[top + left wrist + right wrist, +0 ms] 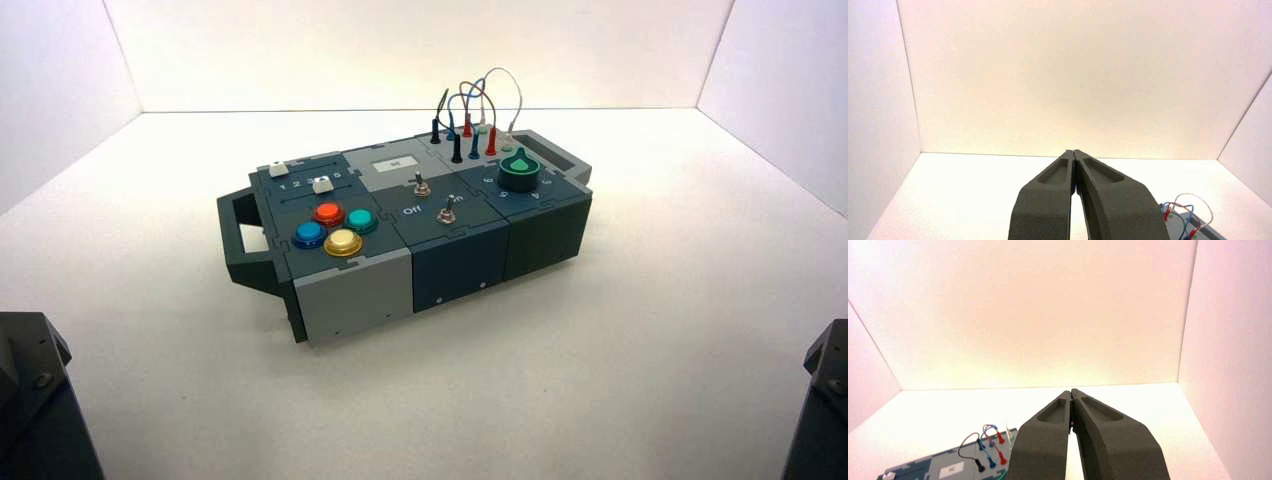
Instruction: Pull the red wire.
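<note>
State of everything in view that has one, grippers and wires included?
Left gripper: shut, parked left of the box.
Right gripper: shut, parked right of the box.
Red wire: both plugs seated, arching.
Blue wire: both plugs seated.
Black-plugged wire: both plugs seated.
White wire: looped above the box's far right.
Sliders, toggles, knob: settings not readable.

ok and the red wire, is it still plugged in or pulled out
Plugged in: both red plugs stand in the box, the wire looping between them.
</note>
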You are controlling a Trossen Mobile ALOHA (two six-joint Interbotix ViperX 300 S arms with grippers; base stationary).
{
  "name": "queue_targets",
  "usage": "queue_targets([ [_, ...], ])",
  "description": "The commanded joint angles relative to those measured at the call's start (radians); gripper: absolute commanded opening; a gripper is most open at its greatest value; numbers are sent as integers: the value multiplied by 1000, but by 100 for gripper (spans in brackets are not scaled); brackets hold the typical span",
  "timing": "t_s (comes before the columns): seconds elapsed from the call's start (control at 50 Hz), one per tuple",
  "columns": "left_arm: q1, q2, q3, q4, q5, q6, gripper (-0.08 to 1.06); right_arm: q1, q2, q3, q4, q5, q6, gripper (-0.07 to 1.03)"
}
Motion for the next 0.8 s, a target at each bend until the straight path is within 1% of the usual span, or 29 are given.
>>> queue_targets([
  [0.02, 8, 14, -11, 3, -25, 5, -3, 2, 46, -21, 3, -8, 5, -2],
  [0.22, 8, 14, -8, 3, -29, 5, -3, 2, 92, -28, 15, 9, 8, -2],
  [0.5, 8, 11, -3, 2, -29, 5, -3, 15, 97, -34, 25, 21, 9, -2],
  [0.62, 8, 11, -3, 3, -29, 5, -3, 54, 100, -35, 26, 25, 9, -2],
  [0.8, 8, 11, 0, -2, -29, 2, -3, 167, 169, -41, 34, 34, 9, -2],
])
